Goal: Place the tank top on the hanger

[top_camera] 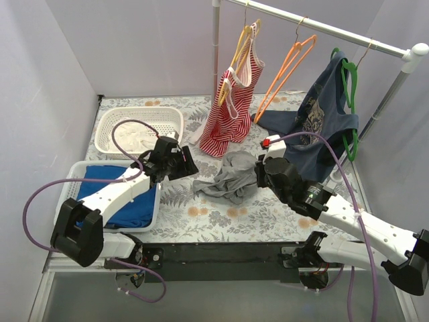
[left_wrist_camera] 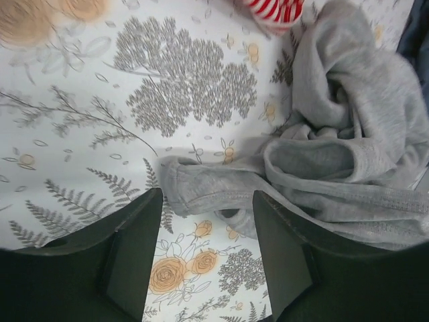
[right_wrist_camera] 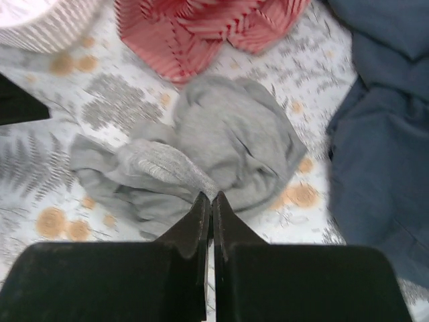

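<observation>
The tank top (top_camera: pixel 228 176) lies crumpled in a heap on the desk (top_camera: pixel 201 221) at the centre of the top view. The hanger (top_camera: pixel 285 72) hangs bare on the rail (top_camera: pixel 322 28) at the upper right, between the striped top (top_camera: pixel 231 114) and the navy shirt (top_camera: pixel 315 127). The left end effector (left_wrist_camera: pixel 208 201) has its fingers apart, straddling a folded hem at the lower middle of its wrist view. The right end effector (right_wrist_camera: pixel 212 200) has its fingers pressed together with a fold of the tank top between them, at the heap's lower edge in its own view. The main hazard, I judge, is the bunching: a pinch into these folds may catch several layers, or a strap and the body together. The garment would then rise as a knot with no opening to thread. The soft knit could also slip from a shallow bite on the hem. The striped top's hem lies just beside the heap at the top of both wrist views, so a careless close might drag it along.
</observation>
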Robot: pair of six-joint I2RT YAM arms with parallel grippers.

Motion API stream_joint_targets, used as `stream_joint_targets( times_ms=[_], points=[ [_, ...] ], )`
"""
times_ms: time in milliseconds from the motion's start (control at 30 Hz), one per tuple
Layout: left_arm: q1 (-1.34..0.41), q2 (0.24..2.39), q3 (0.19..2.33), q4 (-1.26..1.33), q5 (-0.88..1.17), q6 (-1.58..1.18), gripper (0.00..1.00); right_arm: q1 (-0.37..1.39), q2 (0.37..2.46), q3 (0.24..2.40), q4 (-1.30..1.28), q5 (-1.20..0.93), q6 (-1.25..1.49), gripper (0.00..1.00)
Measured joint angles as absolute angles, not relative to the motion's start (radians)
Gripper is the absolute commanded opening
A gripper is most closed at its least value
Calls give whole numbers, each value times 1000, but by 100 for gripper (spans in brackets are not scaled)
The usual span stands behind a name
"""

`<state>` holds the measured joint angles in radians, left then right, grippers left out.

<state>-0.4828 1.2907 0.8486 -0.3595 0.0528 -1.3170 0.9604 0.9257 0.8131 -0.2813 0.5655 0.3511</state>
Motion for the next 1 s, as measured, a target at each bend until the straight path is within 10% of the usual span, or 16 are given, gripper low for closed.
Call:
stream_joint_targets(
  times_ms=[733, 900, 1000],
  points=[
    [-683, 1436, 746, -310, -191, -1391, 49, 923, 930, 736, -402, 521, 420, 1],
    [-683, 1453, 714, -239, -204, -1395, 8, 923, 930, 736, -402, 514, 421, 1],
    [-684, 1451, 709, -210, -200, -1394, 0, 923, 929, 736, -402, 513, 419, 1]
  ],
)
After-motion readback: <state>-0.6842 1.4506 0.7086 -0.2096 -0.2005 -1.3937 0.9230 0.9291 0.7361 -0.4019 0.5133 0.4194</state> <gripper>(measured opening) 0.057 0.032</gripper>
